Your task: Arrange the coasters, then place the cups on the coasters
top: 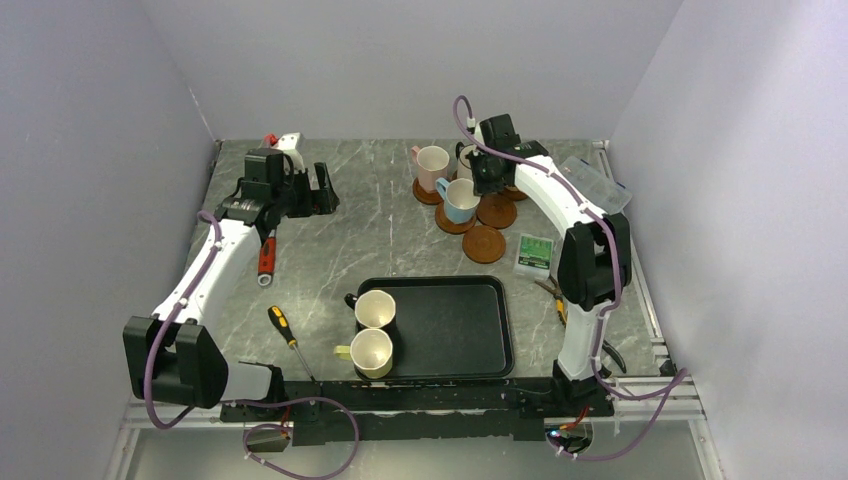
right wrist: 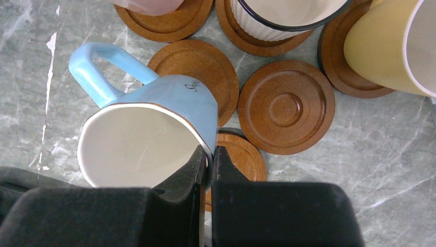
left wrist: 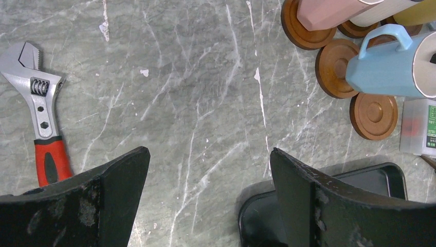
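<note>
My right gripper (right wrist: 211, 152) is shut on the rim of the light blue cup (right wrist: 154, 134), one finger inside and one outside. The cup is over a coaster (right wrist: 198, 67) at the back right; whether it rests there I cannot tell. Two bare coasters (right wrist: 286, 106) (right wrist: 241, 154) lie beside it. A pink cup (top: 432, 162), a white ribbed cup (right wrist: 277, 15) and a yellow cup (right wrist: 391, 46) stand on coasters behind. Two cream cups (top: 375, 309) (top: 371, 352) stand on the black tray (top: 460, 330). My left gripper (left wrist: 208, 154) hangs open and empty at the back left.
A red-handled wrench (top: 266, 262) lies under the left arm, and a yellow-handled screwdriver (top: 285, 330) lies left of the tray. A small clear box (top: 533, 252) with a green label sits near the bare coasters. Pliers (top: 553, 300) lie by the right arm's base.
</note>
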Action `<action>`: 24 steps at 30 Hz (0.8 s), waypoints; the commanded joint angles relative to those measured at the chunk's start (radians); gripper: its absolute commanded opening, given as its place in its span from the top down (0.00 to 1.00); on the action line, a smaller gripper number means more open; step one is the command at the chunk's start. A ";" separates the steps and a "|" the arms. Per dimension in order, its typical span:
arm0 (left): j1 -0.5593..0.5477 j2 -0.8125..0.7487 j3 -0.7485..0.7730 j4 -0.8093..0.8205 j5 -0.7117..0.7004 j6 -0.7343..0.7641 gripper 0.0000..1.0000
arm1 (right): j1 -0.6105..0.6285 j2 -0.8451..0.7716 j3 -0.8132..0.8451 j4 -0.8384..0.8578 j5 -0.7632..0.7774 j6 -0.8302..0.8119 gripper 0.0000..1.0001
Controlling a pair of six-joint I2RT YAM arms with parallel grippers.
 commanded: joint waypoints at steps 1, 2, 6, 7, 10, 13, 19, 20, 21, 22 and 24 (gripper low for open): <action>0.001 0.001 0.013 0.019 -0.009 0.019 0.07 | -0.005 -0.013 0.073 0.085 -0.016 -0.018 1.00; 0.001 0.001 0.013 0.019 -0.010 0.018 0.07 | -0.005 -0.010 0.073 0.086 -0.014 -0.019 1.00; 0.001 -0.001 0.014 0.018 -0.010 0.018 0.07 | -0.004 0.000 0.077 0.084 -0.012 -0.020 1.00; 0.001 -0.001 0.013 0.017 -0.009 0.019 0.07 | -0.005 0.002 0.076 0.085 -0.012 -0.021 1.00; 0.001 -0.002 0.014 0.017 -0.011 0.019 0.07 | -0.005 0.008 0.078 0.086 -0.011 -0.022 1.00; 0.001 -0.003 0.014 0.017 -0.010 0.020 0.07 | -0.005 0.018 0.084 0.084 -0.009 -0.023 1.00; 0.001 -0.006 0.013 0.016 -0.014 0.021 0.07 | -0.005 0.039 0.104 0.077 -0.008 -0.026 1.00; 0.001 -0.005 0.014 0.016 -0.014 0.021 0.07 | -0.005 0.043 0.108 0.076 -0.008 -0.025 1.00; 0.001 -0.005 0.014 0.017 -0.014 0.022 0.06 | -0.005 0.043 0.110 0.077 -0.008 -0.025 1.00; 0.001 -0.006 0.014 0.017 -0.014 0.022 0.07 | -0.005 0.046 0.111 0.077 -0.008 -0.027 1.00; 0.001 -0.005 0.014 0.016 -0.014 0.021 0.07 | -0.005 0.053 0.119 0.073 -0.007 -0.028 1.00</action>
